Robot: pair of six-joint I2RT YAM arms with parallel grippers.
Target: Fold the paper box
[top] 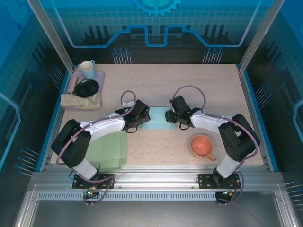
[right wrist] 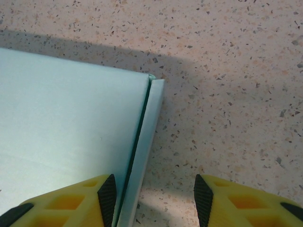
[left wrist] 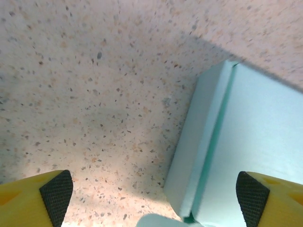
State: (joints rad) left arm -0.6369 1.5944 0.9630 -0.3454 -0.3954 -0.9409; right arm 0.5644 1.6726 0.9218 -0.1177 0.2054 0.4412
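The paper box [top: 157, 118], pale blue and flat, lies not yet fully closed in the middle of the table between the two arms. My left gripper [top: 138, 117] is at the box's left end and stands wide open. In the left wrist view the box [left wrist: 255, 142] shows its side wall, which lies between the spread pads [left wrist: 57, 191] without touching them. My right gripper [top: 177, 115] is at the box's right end. In the right wrist view it [right wrist: 155, 198] straddles the right side wall of the box [right wrist: 66, 118], one pad [right wrist: 108, 196] over the lid and the other over bare table, open.
An orange cup [top: 202, 145] sits at the front right, near the right arm. A green folded sheet [top: 110, 150] lies at the front left under the left arm. A tray [top: 101, 75] at the back left holds a mug, a black bowl and a beige cloth.
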